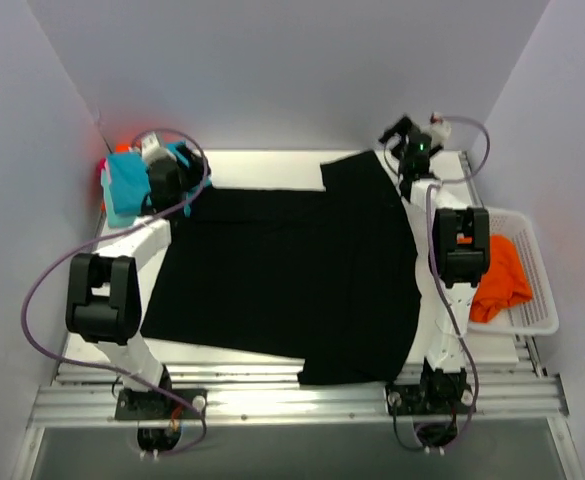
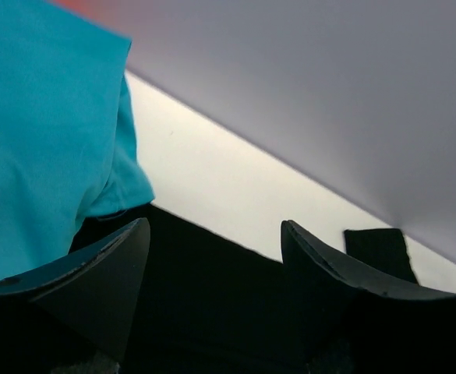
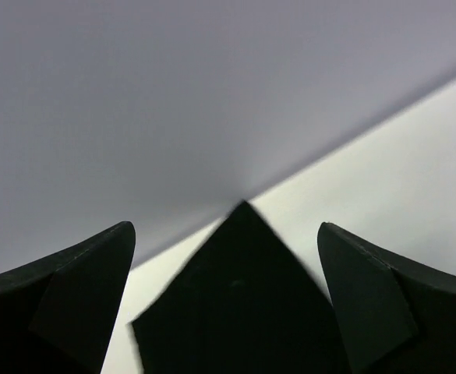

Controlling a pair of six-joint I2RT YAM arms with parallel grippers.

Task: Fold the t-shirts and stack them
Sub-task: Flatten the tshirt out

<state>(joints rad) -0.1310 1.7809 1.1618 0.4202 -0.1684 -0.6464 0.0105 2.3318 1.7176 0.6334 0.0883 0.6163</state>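
From above, the black t-shirt lies flat across the white surface. Its long axis runs left to right, with the sleeves, and so probably the neck, toward the right arm and the hem toward the left arm. Teal t-shirts sit stacked at the far-left corner, and an orange t-shirt waits in the basket.

At the left wrist, the left fingers stand apart and empty over the black cloth's far edge, beside the teal.

At the right wrist, the right fingers are spread wide, with a black corner lying between them, ungripped.

Spreading looks finished; next, each needs a pinch on an edge to begin the fold.
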